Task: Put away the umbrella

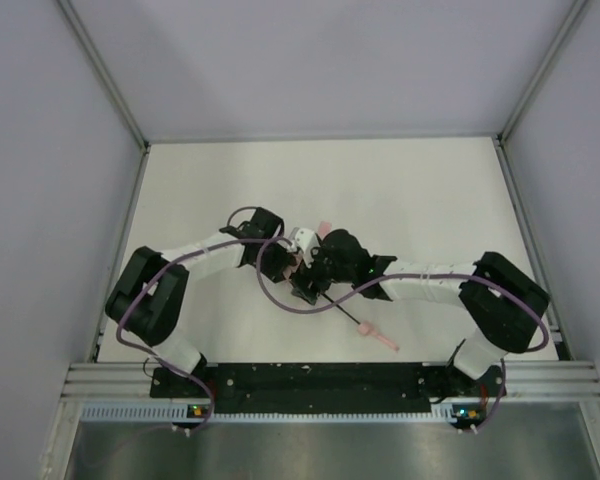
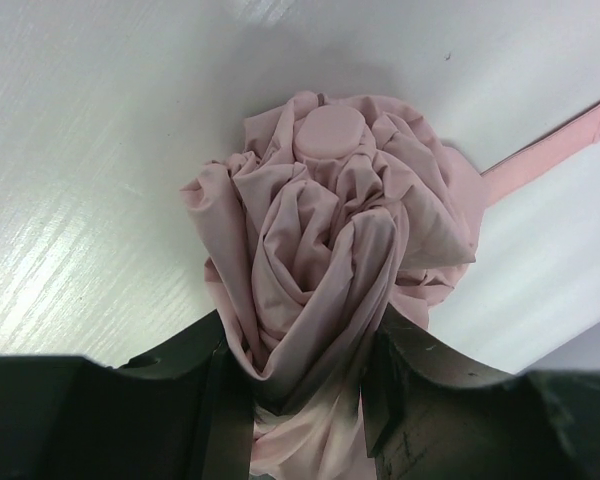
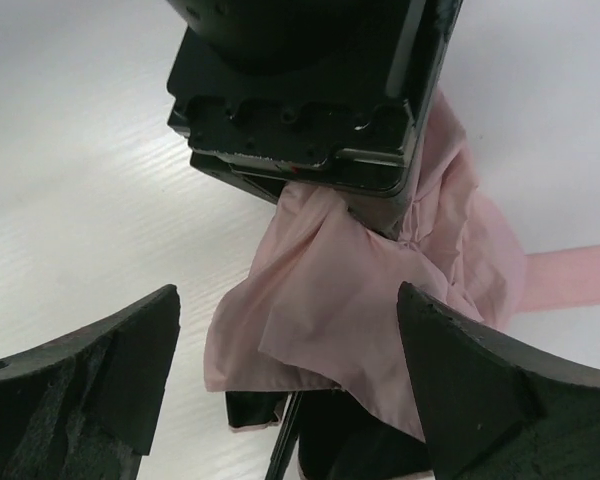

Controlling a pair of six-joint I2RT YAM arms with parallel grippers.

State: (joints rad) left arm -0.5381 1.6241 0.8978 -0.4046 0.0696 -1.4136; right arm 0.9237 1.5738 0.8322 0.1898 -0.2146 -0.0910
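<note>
The umbrella point(image 2: 330, 230) is a bunched bundle of pale pink fabric with a round cap on its tip, lying on the white table. My left gripper point(image 2: 300, 350) is shut on the folds of its canopy. In the top view both grippers meet at the table's middle, the left gripper point(image 1: 298, 262) beside the right gripper point(image 1: 322, 268). The umbrella's thin black shaft point(image 1: 345, 315) runs toward the near edge and ends in a small pink handle point(image 1: 380, 338). My right gripper point(image 3: 288, 300) stands open, its jaws wide on either side of the hanging fabric point(image 3: 360, 290) without touching it.
The left gripper's black body point(image 3: 310, 90) hangs right in front of the right wrist camera. A pink strap point(image 2: 550, 150) trails over the white table point(image 1: 430, 190). Grey walls and a metal frame point(image 1: 120, 110) enclose the table. Purple cables point(image 1: 280, 295) loop between the arms.
</note>
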